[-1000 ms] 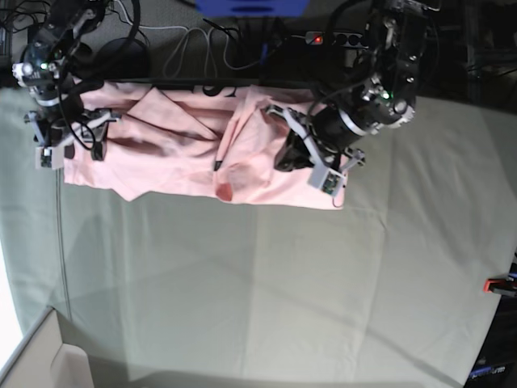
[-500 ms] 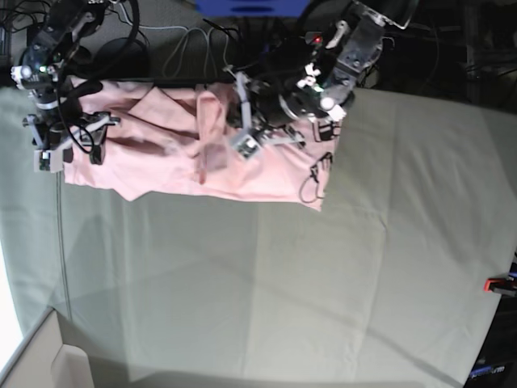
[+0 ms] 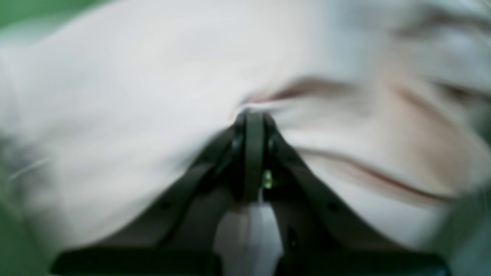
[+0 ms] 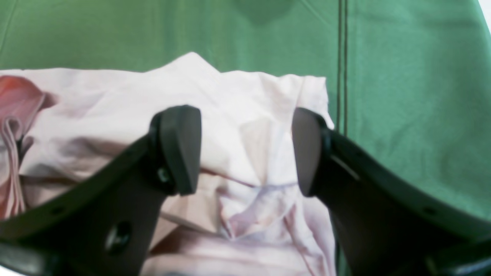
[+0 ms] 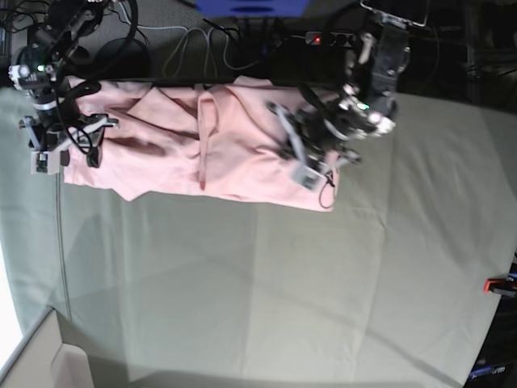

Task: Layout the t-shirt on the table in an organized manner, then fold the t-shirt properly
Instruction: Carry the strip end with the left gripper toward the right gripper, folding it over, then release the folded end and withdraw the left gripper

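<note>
While the right gripper (image 5: 62,144) hovers with jaws apart over the t-shirt (image 5: 202,153), bunched along the table's (image 5: 266,291) far edge, the left gripper (image 5: 311,158), clamped on cloth, has swung back left, respreading it.

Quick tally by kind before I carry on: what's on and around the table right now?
T-shirt, pink: 1
Table, grey-green cloth: 1
End effectors, left end effector and right end effector: 2
Red clamp at the table edge: 1
Power strip with a red light: 1
Total: 6
</note>
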You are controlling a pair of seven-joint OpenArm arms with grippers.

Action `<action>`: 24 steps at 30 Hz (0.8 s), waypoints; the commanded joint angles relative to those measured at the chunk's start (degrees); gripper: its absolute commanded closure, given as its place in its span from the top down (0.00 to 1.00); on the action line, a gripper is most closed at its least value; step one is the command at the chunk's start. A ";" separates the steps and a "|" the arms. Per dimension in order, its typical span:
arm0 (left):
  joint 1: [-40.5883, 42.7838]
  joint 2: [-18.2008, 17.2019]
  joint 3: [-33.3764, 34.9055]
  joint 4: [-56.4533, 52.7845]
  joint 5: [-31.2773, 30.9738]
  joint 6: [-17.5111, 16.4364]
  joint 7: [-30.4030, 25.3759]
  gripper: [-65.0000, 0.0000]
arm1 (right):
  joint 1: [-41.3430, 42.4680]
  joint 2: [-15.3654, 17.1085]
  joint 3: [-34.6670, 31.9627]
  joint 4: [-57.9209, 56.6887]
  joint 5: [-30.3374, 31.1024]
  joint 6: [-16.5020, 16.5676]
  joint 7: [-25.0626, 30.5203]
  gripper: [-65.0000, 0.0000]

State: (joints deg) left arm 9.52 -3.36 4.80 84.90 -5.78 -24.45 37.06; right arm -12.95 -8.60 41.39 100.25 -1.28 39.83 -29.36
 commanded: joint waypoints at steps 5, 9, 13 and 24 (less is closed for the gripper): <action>-0.42 1.20 -5.90 3.14 -1.30 -1.09 -0.97 0.00 | -0.37 0.12 0.06 1.16 0.80 0.17 1.19 0.59; -0.42 0.85 -8.27 4.02 -1.30 -1.09 -0.88 0.01 | -0.46 0.12 0.06 0.72 0.71 0.17 1.19 0.59; -0.42 1.29 -11.70 5.07 -1.30 -1.18 -0.53 0.01 | 0.16 0.29 0.15 -2.62 0.53 0.17 1.19 0.59; -0.33 -3.02 -25.68 6.22 -14.22 -1.18 -0.27 0.01 | 3.68 2.75 4.46 -11.50 0.44 0.17 1.28 0.59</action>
State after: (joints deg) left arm 9.67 -6.11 -20.93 90.32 -18.79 -25.19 37.71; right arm -9.93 -6.66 45.60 87.68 -1.58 39.83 -29.45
